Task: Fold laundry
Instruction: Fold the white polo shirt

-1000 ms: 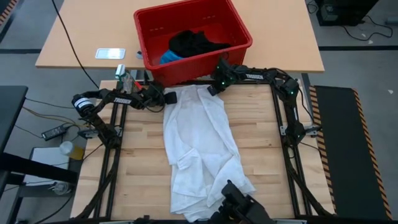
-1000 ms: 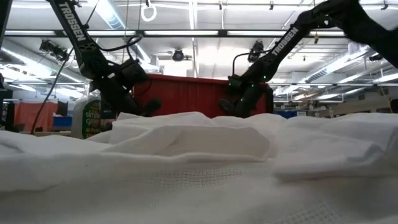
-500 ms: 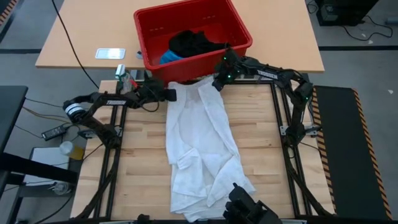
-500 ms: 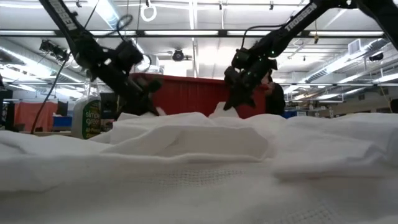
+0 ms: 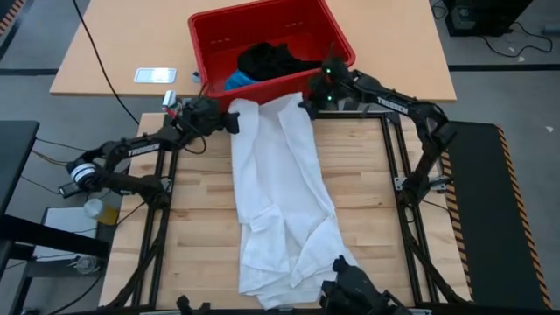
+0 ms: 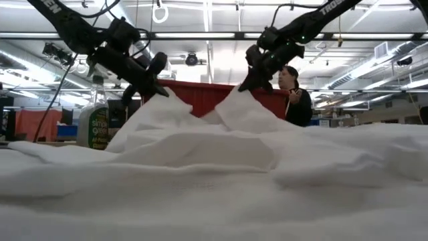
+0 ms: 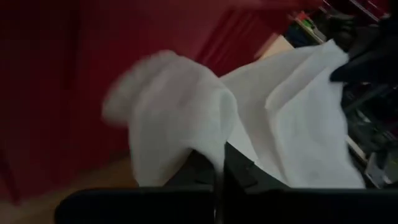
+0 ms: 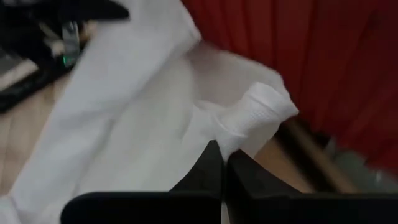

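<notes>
Left hand (image 5: 229, 122) and right hand (image 5: 308, 103) each clench a far corner of the long white cloth garment (image 5: 282, 197), lifted beside the red plastic basket (image 5: 210, 74).

Bare counter (image 5: 197, 219) lies open on both sides of the white garment (image 5: 280, 201), which runs down the middle from the red basket (image 5: 262, 83). The basket wall stands just behind the garment's far end, blocking passage there. A spray bottle (image 5: 172, 107) stands near the basket's left corner.
</notes>
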